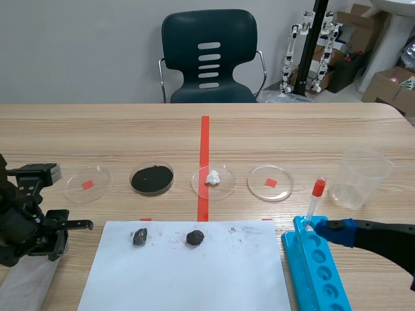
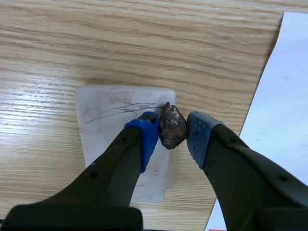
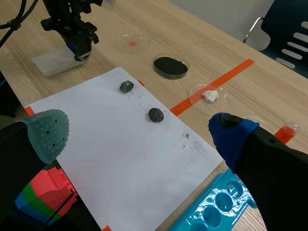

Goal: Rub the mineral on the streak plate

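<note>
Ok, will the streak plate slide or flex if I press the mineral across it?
Probably stiff: the streak plate looks like a thick flat slab. It may slide, lying unheld on the smooth table. Low and flat, it seems unlikely to tip.

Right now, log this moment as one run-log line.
left end effector: shut on mineral, over streak plate | streak plate: grey marks visible | right end effector: open, by blue rack

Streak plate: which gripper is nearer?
Left. The left gripper holds a mineral directly over the streak plate; the right gripper sits far off, by the blue rack.
</note>
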Controlling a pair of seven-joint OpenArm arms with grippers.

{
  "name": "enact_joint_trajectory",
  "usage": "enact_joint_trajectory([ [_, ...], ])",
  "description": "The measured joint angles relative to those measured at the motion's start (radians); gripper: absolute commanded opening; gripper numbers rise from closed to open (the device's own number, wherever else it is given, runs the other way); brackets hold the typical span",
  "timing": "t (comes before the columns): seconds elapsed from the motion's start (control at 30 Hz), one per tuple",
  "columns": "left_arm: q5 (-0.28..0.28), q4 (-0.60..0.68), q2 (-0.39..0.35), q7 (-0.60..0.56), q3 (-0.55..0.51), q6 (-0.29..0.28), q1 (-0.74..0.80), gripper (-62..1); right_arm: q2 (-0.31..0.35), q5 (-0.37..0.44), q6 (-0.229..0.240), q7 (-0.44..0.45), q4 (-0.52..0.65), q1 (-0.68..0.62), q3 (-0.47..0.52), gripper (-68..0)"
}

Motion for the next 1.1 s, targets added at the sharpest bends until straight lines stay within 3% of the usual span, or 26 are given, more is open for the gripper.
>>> enact_joint_trajectory([
  [0.07,0.042,0.002,0.007,-0.002,0.005,0.004,0.0,-49.6,0.0,0.0,0.0,0.0,0.0,0.0,0.0,-6.9],
  [0.17,0.15,-0.003,0.001,0.0,0.005,0.047,0.001,-49.6,0.0,0.0,0.0,0.0,0.0,0.0,0.0,-6.9],
  [0.4,0.18,-0.005,-0.008,0.021,0.004,0.06,0.003,-49.6,0.0,0.0,0.0,0.0,0.0,0.0,0.0,-6.9],
  [0.6,0.092,-0.006,-0.017,0.017,0.003,0.047,0.003,-49.6,0.0,0.0,0.0,0.0,0.0,0.0,0.0,-6.9],
  [0.93,-0.138,-0.006,-0.018,-0.058,-0.005,-0.024,0.001,-49.6,0.0,0.0,0.0,0.0,0.0,0.0,0.0,-6.9],
  [1.1,-0.123,-0.003,-0.007,-0.115,0.0,-0.027,0.022,-49.6,0.0,0.0,0.0,0.0,0.0,0.0,0.0,-6.9],
])
